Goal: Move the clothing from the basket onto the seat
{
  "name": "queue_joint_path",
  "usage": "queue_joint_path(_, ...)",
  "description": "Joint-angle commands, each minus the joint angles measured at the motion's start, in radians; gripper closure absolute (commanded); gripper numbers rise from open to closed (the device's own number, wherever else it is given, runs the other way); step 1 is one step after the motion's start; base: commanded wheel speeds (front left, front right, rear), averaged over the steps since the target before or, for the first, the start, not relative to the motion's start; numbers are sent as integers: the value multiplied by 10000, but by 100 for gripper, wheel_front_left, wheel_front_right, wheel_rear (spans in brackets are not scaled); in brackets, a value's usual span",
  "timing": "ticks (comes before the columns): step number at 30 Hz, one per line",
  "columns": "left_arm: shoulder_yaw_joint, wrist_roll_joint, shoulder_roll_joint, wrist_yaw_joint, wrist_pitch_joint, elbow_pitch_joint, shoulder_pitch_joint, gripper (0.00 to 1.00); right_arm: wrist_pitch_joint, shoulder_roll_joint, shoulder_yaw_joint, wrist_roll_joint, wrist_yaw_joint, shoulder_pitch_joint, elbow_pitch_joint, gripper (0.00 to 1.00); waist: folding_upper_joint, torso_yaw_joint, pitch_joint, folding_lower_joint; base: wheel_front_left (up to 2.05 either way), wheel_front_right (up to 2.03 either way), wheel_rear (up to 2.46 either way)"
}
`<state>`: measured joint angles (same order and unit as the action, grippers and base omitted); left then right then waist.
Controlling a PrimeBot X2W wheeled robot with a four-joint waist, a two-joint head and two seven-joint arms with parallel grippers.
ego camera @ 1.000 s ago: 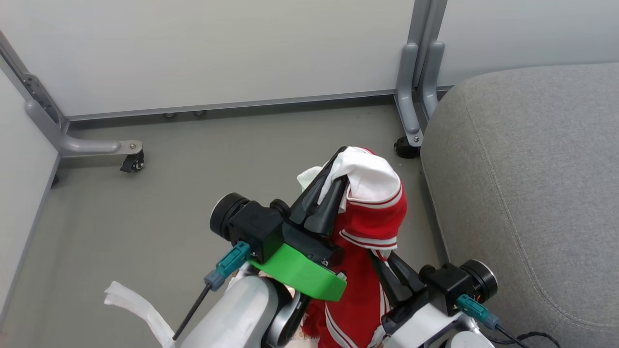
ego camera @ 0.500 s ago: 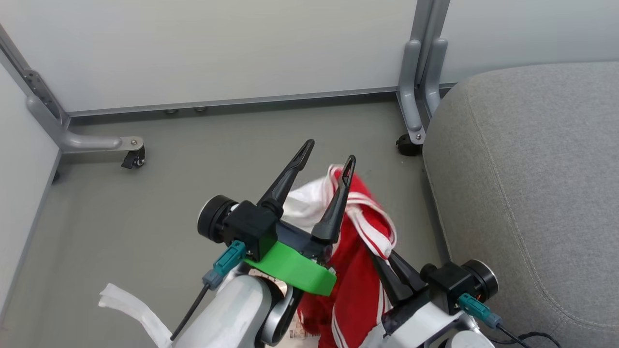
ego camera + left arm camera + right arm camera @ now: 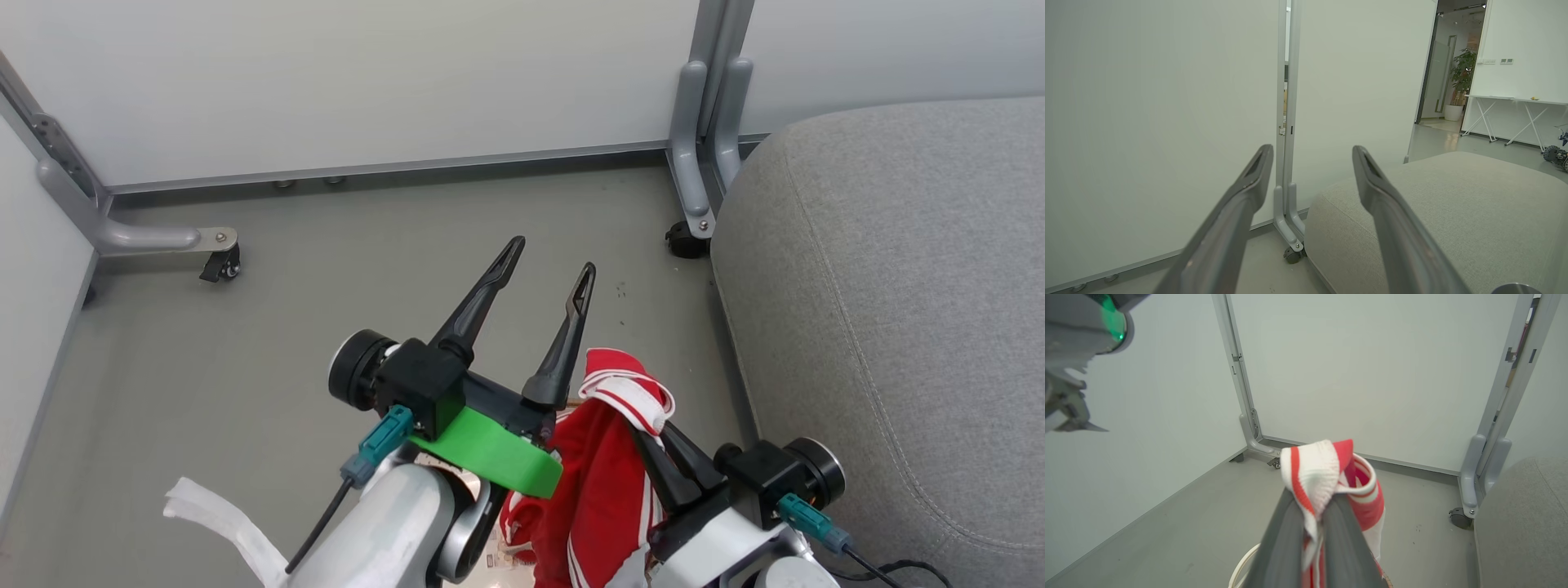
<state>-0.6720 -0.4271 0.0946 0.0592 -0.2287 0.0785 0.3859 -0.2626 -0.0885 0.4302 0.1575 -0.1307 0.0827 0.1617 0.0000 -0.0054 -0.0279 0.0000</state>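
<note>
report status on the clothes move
Left tool open, empty. Right tool shut on red garment, hanging beside the seat, not yet on it. Nothing seen blocking the way.

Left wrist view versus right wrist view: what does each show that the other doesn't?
Left wrist view: the left gripper open and empty, plus a potted plant and a white table beyond. Right wrist view: the right gripper shut on the clothing, with the rim of the basket below. Both: the grey seat and white partition panels.
</note>
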Motion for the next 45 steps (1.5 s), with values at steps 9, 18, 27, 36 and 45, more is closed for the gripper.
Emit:
queue_joint_path(9, -55, 23, 163, 121, 164, 117, 131, 0, -34, 0, -70, 16, -1, -43, -46, 100, 0, 33, -45, 0, 0, 0, 0)
queue_joint_path(18, -116, -46, 430, 166, 335, 587, -112, 0, -34, -25, -262, 4, -1, 189, -137, 100, 0, -32, -257, 0, 0, 0, 0)
queue_joint_path(27, -206, 229, 743, 95, -26, 1441, -351, 0, -34, -86, -743, -163, -1, 404, -377, 100, 0, -369, -659, 0, 0, 0, 0)
queue_joint_path(36, -214, 697, 1398, 218, -298, 1949, -929, 0, -34, -69, -994, -266, -1, 648, -718, 100, 0, -1270, -1069, 0, 0, 0, 0)
queue_joint_path(45, 337, 1012, 1252, -429, -369, 1015, -2030, 0, -34, -18, -1048, 35, -1, 546, -1350, 100, 0, -2567, -1312, 0, 0, 0, 0)
